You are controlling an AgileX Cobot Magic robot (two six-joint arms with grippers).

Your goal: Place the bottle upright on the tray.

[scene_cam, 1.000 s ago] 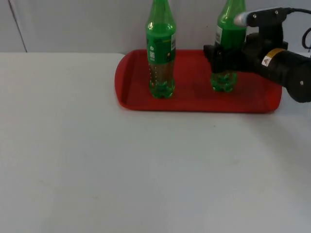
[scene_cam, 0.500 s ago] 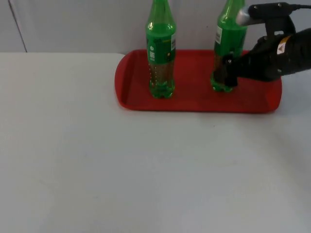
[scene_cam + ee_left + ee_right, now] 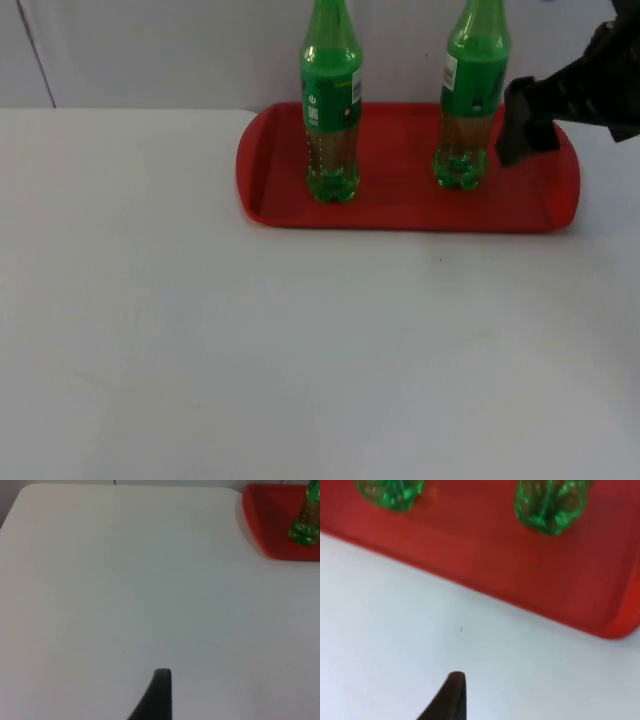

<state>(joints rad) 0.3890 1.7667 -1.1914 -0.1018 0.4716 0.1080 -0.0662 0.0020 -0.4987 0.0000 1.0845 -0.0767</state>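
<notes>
Right gripper (image 3: 520,130) hangs over the tray's three o'clock end, just beside the nearer bottle and apart from it; whether its fingers are spread or pressed together I cannot tell. Two green bottles stand upright on the red tray (image 3: 400,215), which lies at twelve o'clock on the white table (image 3: 300,350), against the grey wall (image 3: 150,50). One bottle (image 3: 331,110) stands toward the tray's nine o'clock side, the other bottle (image 3: 470,100) toward three o'clock. Both are clear green plastic with a printed label on the upper body and a lobed base. From the right wrist, both lobed bases rest on the tray floor. Left gripper (image 3: 159,695) waits over bare table well away from the tray; its finger state cannot be told.
</notes>
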